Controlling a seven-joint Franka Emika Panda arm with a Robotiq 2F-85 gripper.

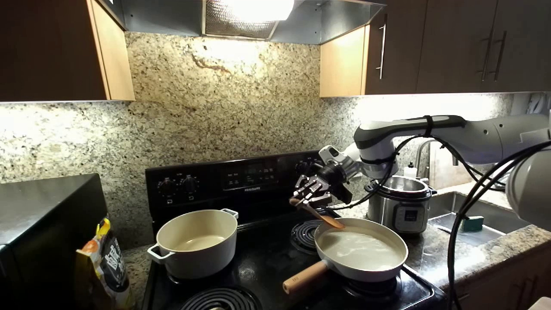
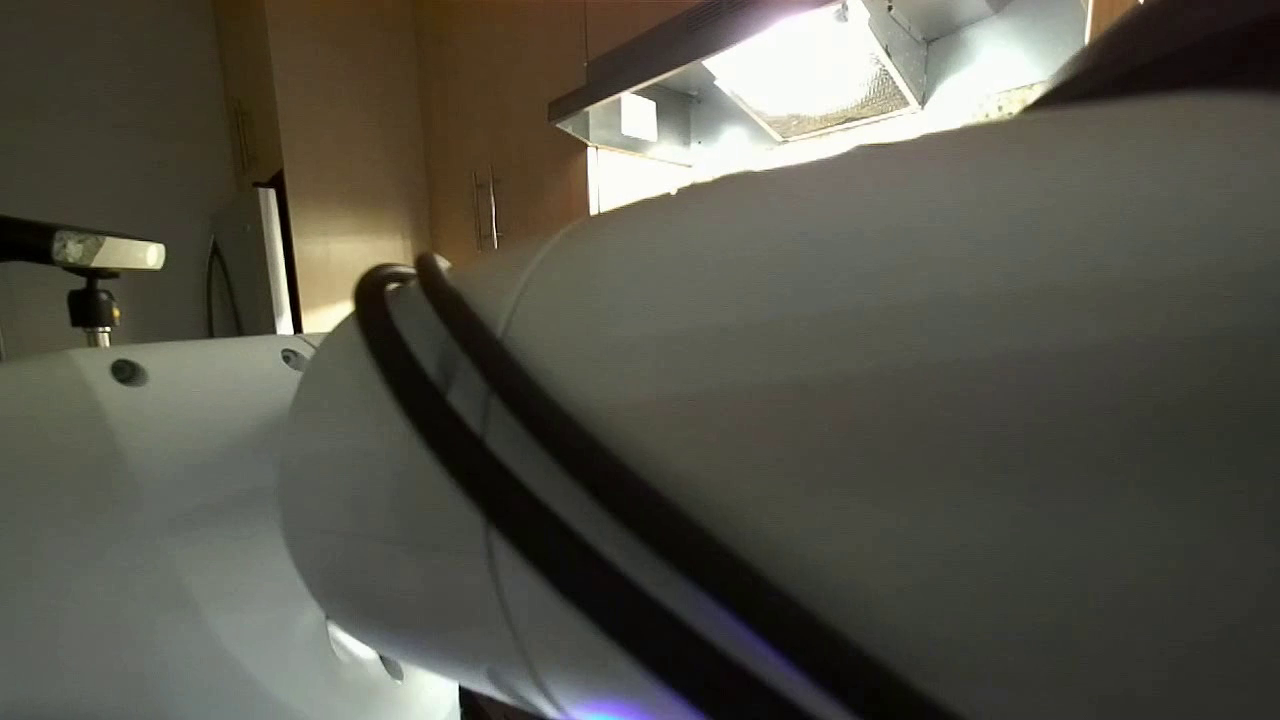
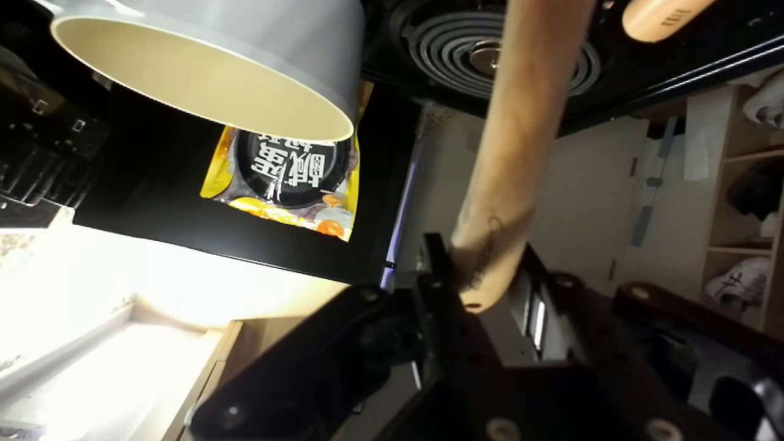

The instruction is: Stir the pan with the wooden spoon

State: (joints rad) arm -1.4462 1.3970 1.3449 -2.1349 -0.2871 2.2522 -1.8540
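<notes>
The pan, shallow with a pale cream inside, sits on the right front burner in an exterior view. Its thick light-wood handle points to the front left; the handle's end also shows in the wrist view. My gripper is behind and left of the pan, shut on the upper handle of the wooden spoon. The spoon slants down to the right, its bowl at the pan's back-left rim; I cannot tell whether it touches. In the wrist view the spoon handle is between the fingers.
A deeper two-handled cream pot stands on the left back burner. A steel pot stands behind the pan, beside the sink. A yellow-black bag is at the left. The arm blocks most of an exterior view.
</notes>
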